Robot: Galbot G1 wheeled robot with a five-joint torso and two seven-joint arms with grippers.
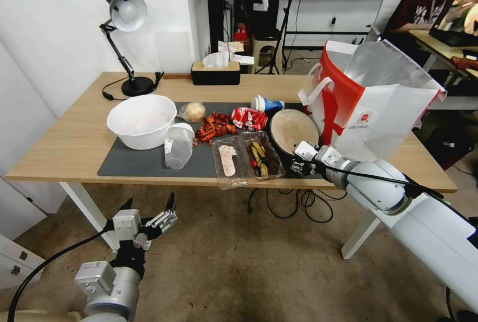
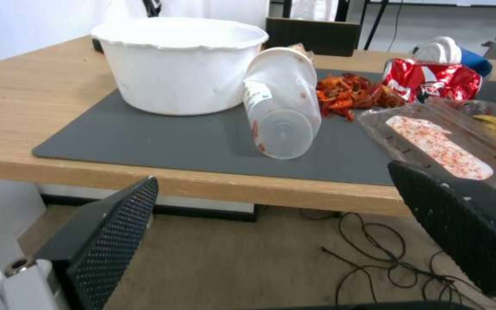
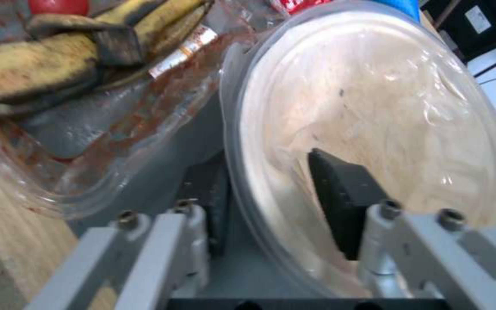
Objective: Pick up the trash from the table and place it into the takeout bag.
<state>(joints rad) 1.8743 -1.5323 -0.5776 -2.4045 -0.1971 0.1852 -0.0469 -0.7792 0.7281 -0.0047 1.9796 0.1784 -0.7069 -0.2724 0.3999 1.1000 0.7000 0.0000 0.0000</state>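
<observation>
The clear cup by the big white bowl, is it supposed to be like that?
No. The clear plastic cup has tipped over and lies on its side on the grey mat, leaning against the white bowl.

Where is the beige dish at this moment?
In the head view the beige dish lies on the table's right part, between the clear food tray and the takeout bag, its rim between the right gripper's jaws.

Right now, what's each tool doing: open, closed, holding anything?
Left tool: open, empty, below the table edge.
Right tool: closed on the rim of the beige round dish.
</observation>
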